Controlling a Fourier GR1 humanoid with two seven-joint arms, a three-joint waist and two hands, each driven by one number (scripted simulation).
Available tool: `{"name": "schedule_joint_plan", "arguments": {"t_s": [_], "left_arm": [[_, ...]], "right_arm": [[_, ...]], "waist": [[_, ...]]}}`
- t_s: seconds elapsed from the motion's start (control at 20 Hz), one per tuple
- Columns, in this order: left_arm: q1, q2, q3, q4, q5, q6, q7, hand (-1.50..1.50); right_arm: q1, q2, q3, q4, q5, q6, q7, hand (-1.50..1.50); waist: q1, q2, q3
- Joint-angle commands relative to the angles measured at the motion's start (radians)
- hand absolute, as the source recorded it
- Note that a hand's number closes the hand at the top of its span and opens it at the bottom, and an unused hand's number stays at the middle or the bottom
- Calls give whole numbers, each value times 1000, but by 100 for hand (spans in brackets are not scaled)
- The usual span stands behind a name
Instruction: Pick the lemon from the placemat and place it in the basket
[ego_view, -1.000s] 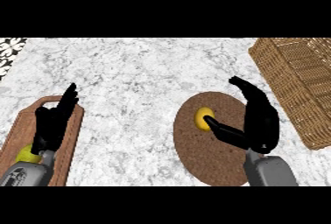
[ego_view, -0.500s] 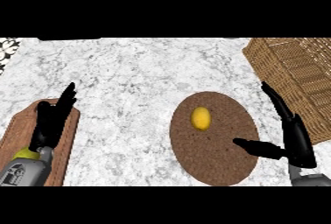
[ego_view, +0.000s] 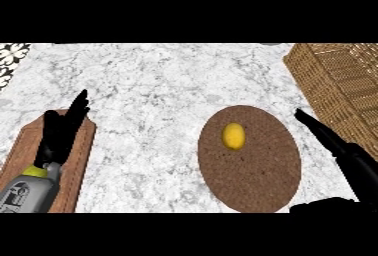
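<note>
- The right hand (ego_view: 347, 155) enters from the lower right corner of the frame, its long black fingers stretched straight toward the upper left and its thumb lying apart along the bottom edge.
- That hand is spread wide and holds nothing; it sits just beside the right rim of the placemat (ego_view: 251, 175) and is not touching the lemon (ego_view: 234, 135).
- The left hand (ego_view: 63, 131) shows at the lower left, on a grey forearm with a yellow-green fruit partly hidden behind the wrist, fingers straight and pointing up, resting and empty.
- It hovers over a reddish-brown wooden board (ego_view: 80, 165) with rounded corners that runs off the lower left of the frame.
- The lemon, smooth, yellow and oval, lies in the upper half of the placemat, right of centre in the frame.
- The placemat is a dark brown oval with a fine woven grain.
- The basket (ego_view: 336, 85) is tan wicker with straight woven walls, filling the upper right corner, near the placemat but apart from it.
- The counter (ego_view: 162, 85) is white marble with grey veins.
</note>
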Motion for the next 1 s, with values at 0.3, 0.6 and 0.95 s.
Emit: {"name": "schedule_joint_plan", "arguments": {"t_s": [0.3,0.6,0.95], "left_arm": [[0,-54,65,10,-60,-76,-8,0],[-61,-63,101,67,-86,-110,-7,0],[6,-113,109,14,-123,-135,0,0]], "right_arm": [[46,85,-102,-160,16,121,186,-150],[66,183,-55,-57,196,33,84,-150],[6,323,7,115,315,-8,23,-150]], "waist": [[23,6,4],[22,7,4],[29,7,4]]}}
